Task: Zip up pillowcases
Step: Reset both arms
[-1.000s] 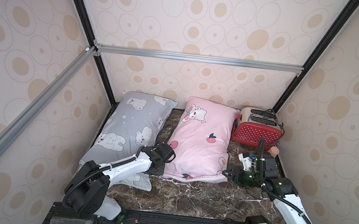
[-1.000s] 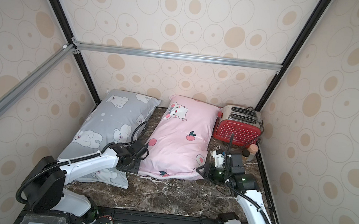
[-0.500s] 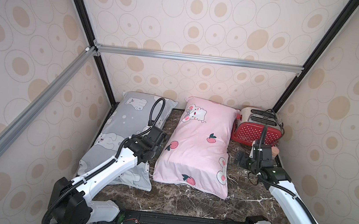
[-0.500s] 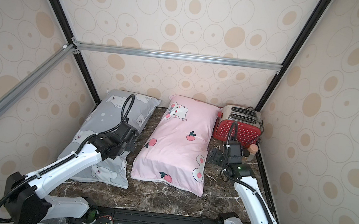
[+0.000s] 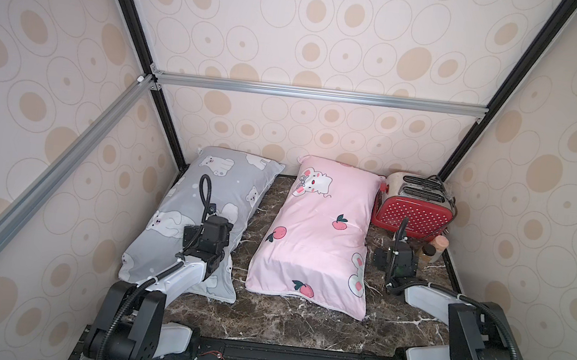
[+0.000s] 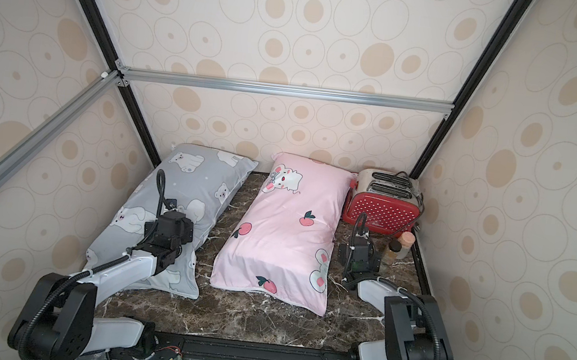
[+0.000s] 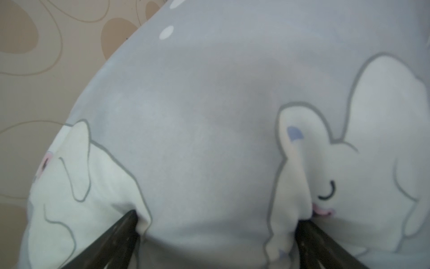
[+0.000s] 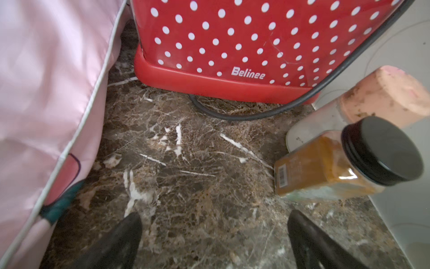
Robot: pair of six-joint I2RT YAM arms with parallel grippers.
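**Both end effectors open; zips looked closed**

We found the grey pillowcase and the pink pillowcase lying side by side on the surface, not touching. Their white-edged near ends showed no gaping opening, though the sliders were too small for us to see. The left end effector stood spread wide, its tips against the grey fabric, gripping nothing. The right end effector hung wide open and empty over the surface, between the pink pillowcase and the spice jars. We judged the zipping done or nearly done.
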